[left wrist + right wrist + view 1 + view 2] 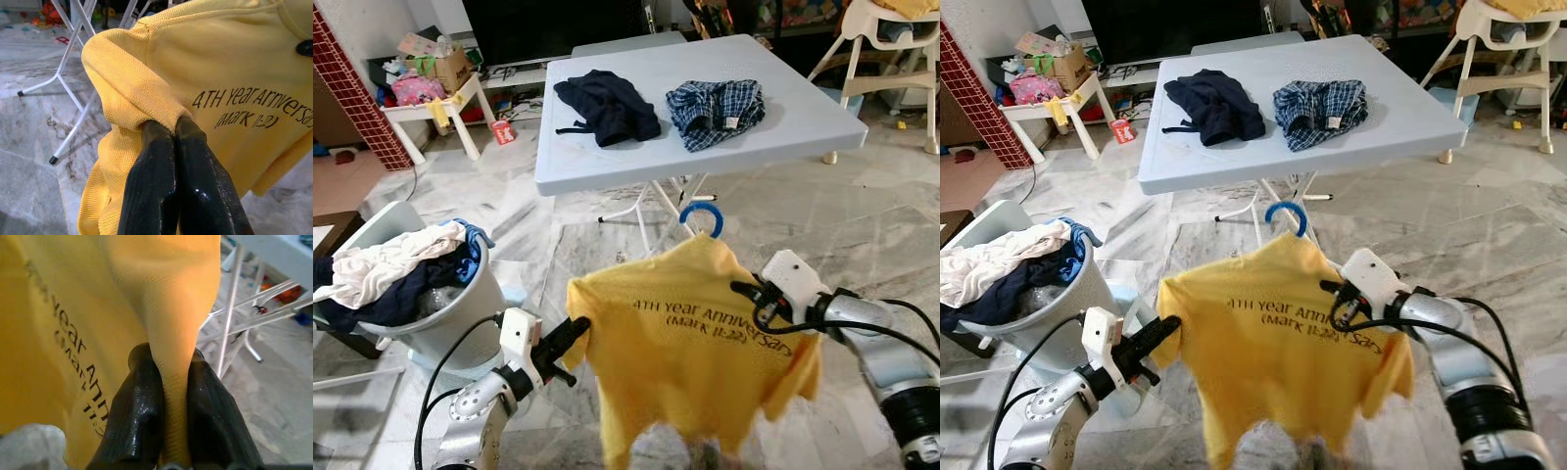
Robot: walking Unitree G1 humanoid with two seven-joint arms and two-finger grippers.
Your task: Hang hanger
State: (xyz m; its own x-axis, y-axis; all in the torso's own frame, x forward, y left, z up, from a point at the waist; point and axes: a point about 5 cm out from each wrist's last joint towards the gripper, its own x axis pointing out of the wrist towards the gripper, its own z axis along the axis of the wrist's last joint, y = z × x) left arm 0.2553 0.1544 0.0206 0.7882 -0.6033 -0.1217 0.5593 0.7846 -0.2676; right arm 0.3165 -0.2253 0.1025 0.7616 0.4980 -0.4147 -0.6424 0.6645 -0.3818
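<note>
Both grippers pinch the yellow shirt (690, 362) (it sits on a blue hanger (702, 217)). The left gripper (578, 331) squeezes one sleeve, the right gripper (744, 291) the opposite shoulder.

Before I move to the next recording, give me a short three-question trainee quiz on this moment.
1. True or false: both tools grip the yellow T-shirt.
2. What colour is the hanger hook above the collar?
3. Which lies on the table? A) two dark garments B) a towel C) shoes

Key
1. True: left tool pinches a sleeve and right tool a shoulder.
2. Blue.
3. A: the navy garment and checked shirt.
</note>
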